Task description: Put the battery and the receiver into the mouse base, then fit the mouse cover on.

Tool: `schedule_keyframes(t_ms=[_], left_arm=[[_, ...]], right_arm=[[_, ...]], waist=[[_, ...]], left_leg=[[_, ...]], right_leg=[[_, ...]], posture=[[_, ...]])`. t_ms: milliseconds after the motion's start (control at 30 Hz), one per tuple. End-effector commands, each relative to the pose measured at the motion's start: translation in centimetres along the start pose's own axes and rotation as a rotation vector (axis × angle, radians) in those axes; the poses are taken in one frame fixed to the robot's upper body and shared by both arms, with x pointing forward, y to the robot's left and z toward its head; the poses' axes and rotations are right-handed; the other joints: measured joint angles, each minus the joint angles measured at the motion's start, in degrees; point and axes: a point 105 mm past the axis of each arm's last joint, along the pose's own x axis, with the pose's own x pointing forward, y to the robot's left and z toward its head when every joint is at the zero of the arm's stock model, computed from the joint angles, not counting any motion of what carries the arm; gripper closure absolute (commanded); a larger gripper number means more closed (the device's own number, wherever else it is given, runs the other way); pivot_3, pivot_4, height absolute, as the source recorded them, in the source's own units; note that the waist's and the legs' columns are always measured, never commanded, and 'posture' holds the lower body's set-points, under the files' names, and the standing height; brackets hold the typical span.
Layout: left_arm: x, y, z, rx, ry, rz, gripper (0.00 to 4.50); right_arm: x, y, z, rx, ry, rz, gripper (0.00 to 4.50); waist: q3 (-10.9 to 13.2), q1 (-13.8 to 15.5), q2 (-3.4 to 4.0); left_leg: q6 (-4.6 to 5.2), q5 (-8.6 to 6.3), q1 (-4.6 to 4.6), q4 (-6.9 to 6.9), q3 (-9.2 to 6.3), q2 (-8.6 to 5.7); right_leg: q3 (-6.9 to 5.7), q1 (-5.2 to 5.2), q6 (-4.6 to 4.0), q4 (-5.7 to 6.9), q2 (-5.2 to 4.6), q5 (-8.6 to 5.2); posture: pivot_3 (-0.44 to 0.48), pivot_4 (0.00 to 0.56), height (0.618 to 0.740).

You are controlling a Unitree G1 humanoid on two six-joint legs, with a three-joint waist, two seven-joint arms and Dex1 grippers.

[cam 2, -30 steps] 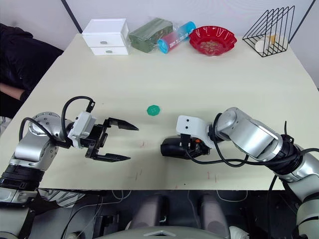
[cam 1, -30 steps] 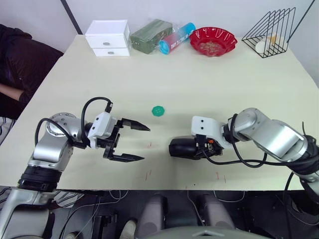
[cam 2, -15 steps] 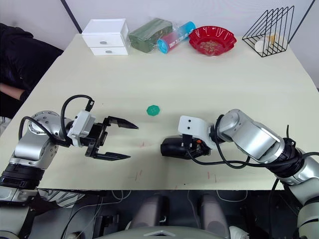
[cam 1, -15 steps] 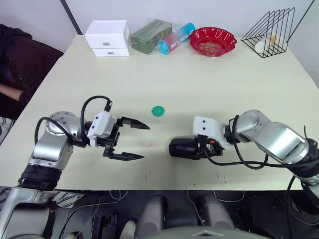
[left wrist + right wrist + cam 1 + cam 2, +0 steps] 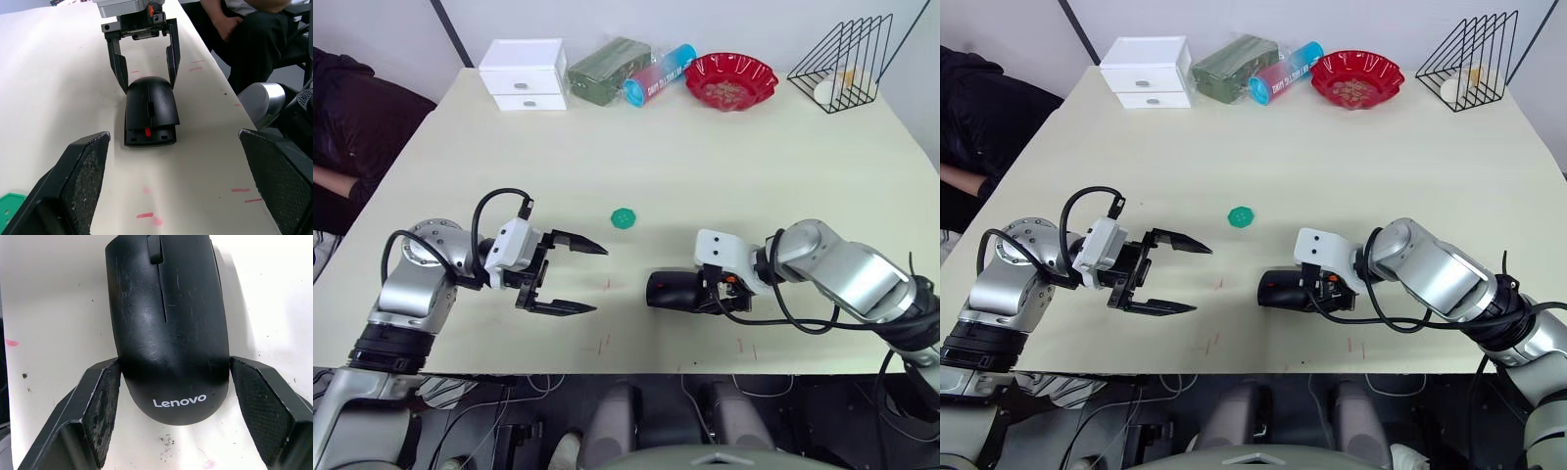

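Open table (image 5: 724, 166) surface separates the left gripper (image 5: 570, 279) from the mouse (image 5: 677, 291); nothing stands in that lane. The green disc (image 5: 624, 217) lies just beyond it, apart from both. The right gripper (image 5: 171, 416) straddles the mouse's rear, its fingers (image 5: 102, 401) close along both flanks, blocking side access there. The mouse's front end faces the left gripper unobstructed. Drawers (image 5: 525, 74), a red bowl (image 5: 731, 80) and a wire rack (image 5: 847, 64) line the far edge, well apart.

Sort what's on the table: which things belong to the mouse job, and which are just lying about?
Job in hand: mouse cover, sitting on the mouse base; right gripper at the mouse; left gripper, open, facing it.

Lying about: green disc, white drawers, green pack, blue tube, red bowl, wire rack.
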Motion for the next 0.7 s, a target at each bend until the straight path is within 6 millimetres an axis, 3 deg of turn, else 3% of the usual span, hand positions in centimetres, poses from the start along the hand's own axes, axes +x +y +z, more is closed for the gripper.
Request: schedule_keyframes(t_ms=[33, 333, 700], left_arm=[[-0.1, -0.3, 0.4, 0.025, 0.001, -0.042, 0.00], [0.0, -0.3, 0.4, 0.027, -0.003, -0.047, 0.00], [0.0, -0.4, 0.5, 0.028, -0.003, -0.049, 0.00]], right_arm=[[-0.4, 0.1, 0.7, -0.027, -0.026, -0.004, 0.90], [-1.2, 0.3, 0.8, -0.068, -0.080, 0.002, 0.90], [-1.9, 0.4, -0.6, -0.090, -0.198, -0.025, 0.90]], waist=[[0.0, 0.0, 0.00], [0.0, 0.0, -0.02], [0.0, 0.1, -0.05]], left_leg=[[0.00, 0.00, 0.00, 0.00, 0.00, 0.00], [0.00, 0.00, -0.01, 0.00, 0.00, 0.00], [0.00, 0.00, -0.01, 0.00, 0.00, 0.00]], right_leg=[[0.00, 0.00, 0.00, 0.00, 0.00, 0.00], [0.00, 0.00, 0.00, 0.00, 0.00, 0.00], [0.00, 0.00, 0.00, 0.00, 0.00, 0.00]], posture=[[0.000, 0.150, 0.740], [0.000, 0.150, 0.740], [0.000, 0.150, 0.740]])
